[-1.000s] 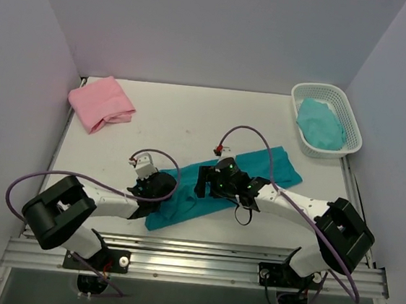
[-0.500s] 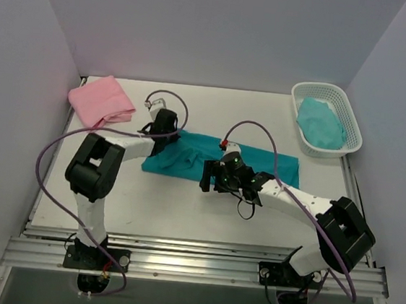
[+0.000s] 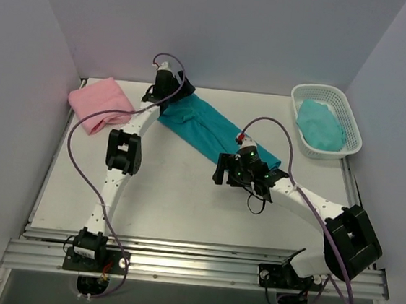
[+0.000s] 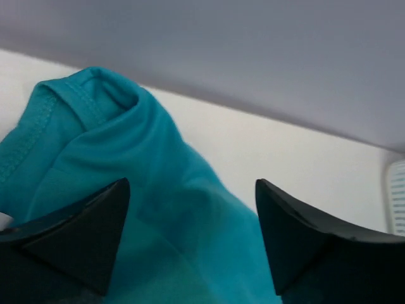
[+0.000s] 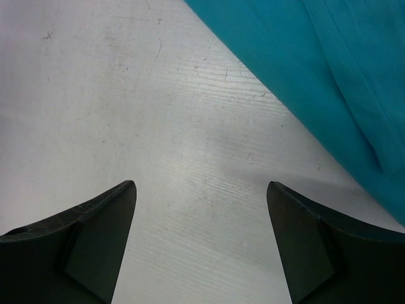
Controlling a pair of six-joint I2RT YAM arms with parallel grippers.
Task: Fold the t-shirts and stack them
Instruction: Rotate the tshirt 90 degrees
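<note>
Teal t-shirt (image 3: 209,129) stretched diagonally on the counter (image 3: 176,200) from 11 o'clock to centre, left gripper (image 4: 191,190) released over its 11 o'clock end, right gripper (image 5: 201,187) released above bare counter beside its near edge, pink t-shirt (image 3: 101,101) at 10 o'clock

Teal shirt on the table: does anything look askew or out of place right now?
Yes. The teal shirt lies as a narrow diagonal strip from the far edge of the table toward its middle, with its far end humped up, not spread flat for folding. The pink shirt sits loosely folded at far left.
</note>
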